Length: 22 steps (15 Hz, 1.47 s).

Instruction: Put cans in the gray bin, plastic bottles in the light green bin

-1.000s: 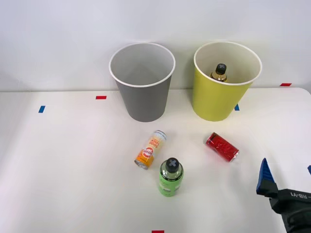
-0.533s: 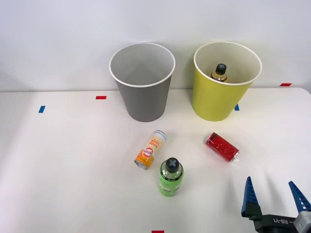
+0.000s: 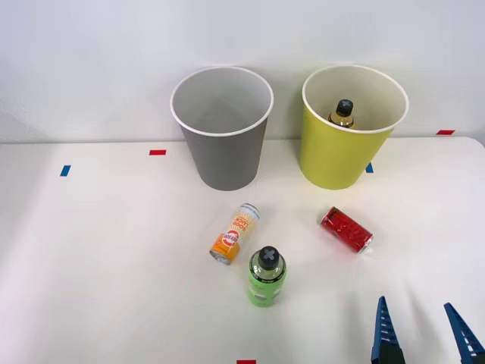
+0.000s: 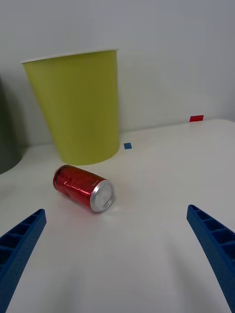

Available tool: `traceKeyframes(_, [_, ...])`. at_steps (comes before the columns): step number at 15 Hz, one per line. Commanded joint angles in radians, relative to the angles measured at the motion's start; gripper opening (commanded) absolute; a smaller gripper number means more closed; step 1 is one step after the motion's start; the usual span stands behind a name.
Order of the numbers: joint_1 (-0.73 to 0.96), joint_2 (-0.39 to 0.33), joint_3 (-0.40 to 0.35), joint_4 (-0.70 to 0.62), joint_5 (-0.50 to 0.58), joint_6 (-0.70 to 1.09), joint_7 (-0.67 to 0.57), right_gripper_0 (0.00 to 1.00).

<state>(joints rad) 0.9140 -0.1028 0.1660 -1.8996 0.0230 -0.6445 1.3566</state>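
Right gripper (image 3: 420,334) spread wide, empty, near of the lying red can (image 3: 346,229). Straddle its body crosswise before you close.

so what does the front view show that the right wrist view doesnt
Front view alone: the orange can and green bottle on the table, the gray bin's full shape, and the yellow bottle inside the green bin. Wrist view alone: the red can's silver end, and a gray sliver at the edge, probably the gray bin. Both share the red can, the green bin, and the open right gripper.
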Motion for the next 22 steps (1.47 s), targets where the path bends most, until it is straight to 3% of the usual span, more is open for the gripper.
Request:
traceKeyframes(1, [-0.053,0.005,-0.014,0.122,0.000,-0.119,-0.002,1.00])
traceKeyframes(22, [-0.057,0.008,-0.045,0.145,-0.006,-0.142,0.022,1.00])
